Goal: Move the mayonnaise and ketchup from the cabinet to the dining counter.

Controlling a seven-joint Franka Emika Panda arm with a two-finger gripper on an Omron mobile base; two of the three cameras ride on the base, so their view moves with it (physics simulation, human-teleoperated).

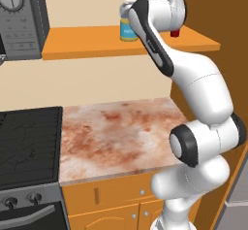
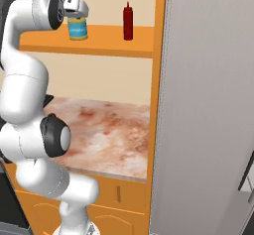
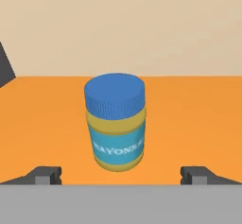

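The mayonnaise [image 3: 115,124], a squat jar with a blue lid and blue label, stands upright on the orange cabinet shelf [image 3: 42,124]. My gripper [image 3: 121,176] is open and higher than the jar, which sits a little ahead of the fingertips [image 3: 47,176] and centred between them, untouched. From the right base view the gripper [image 2: 78,15] hovers just above and in front of the mayonnaise [image 2: 78,29]. The ketchup [image 2: 128,22], a slim dark-red bottle, stands upright further right on the shelf [image 2: 104,40]. My arm partly hides the jar [image 1: 127,29] and most of the ketchup [image 1: 175,32]. The dining counter is out of view.
Below the shelf lies a marbled worktop [image 1: 116,132] with a black cooktop [image 1: 29,141] at its left. A microwave [image 1: 19,15] sits at the shelf's left end. An orange side panel [image 2: 159,80] and a tall grey appliance wall [image 2: 208,105] close off the right.
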